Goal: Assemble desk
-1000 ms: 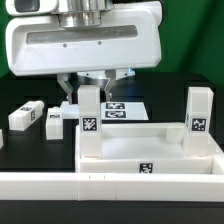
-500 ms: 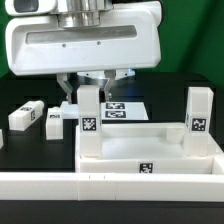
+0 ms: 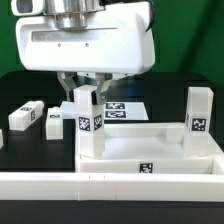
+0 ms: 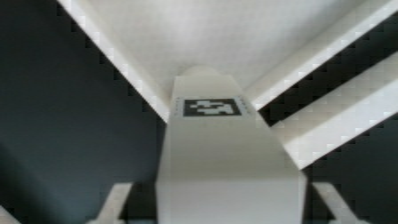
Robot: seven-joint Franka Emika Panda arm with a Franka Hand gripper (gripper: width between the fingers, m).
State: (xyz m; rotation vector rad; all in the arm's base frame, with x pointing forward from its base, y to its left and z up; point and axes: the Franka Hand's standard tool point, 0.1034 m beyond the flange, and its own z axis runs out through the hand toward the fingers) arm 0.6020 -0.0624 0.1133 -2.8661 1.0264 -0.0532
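From the exterior view, the black table [image 3: 20, 150] is filling most of the scene, with a green wall [image 3: 8, 50] showing behind it. The desk top [image 3: 140, 147], a white slab with a raised rim, is lying flat near the front. A long white rail [image 3: 30, 186] is running along just in front of it.

The gripper [image 3: 88, 97] is reaching down from its big white housing and clamping the upper end of a leg [image 3: 90, 135]. That leg is standing upright in the slab's corner on the exterior view's left. A second leg [image 3: 198, 120] is standing upright at the corner on the exterior view's right. Two loose legs [image 3: 25, 116] [image 3: 55, 120] are lying on the table off to the exterior view's left. The marker board [image 3: 122, 108] is lying behind the slab.

In the wrist view, the leg is filling the middle, its tag [image 4: 215, 107] facing the camera. The fingers [image 4: 118, 205] are pressing against both of its sides. Blurred white bands [image 4: 107, 35] are crossing the dark table beyond.
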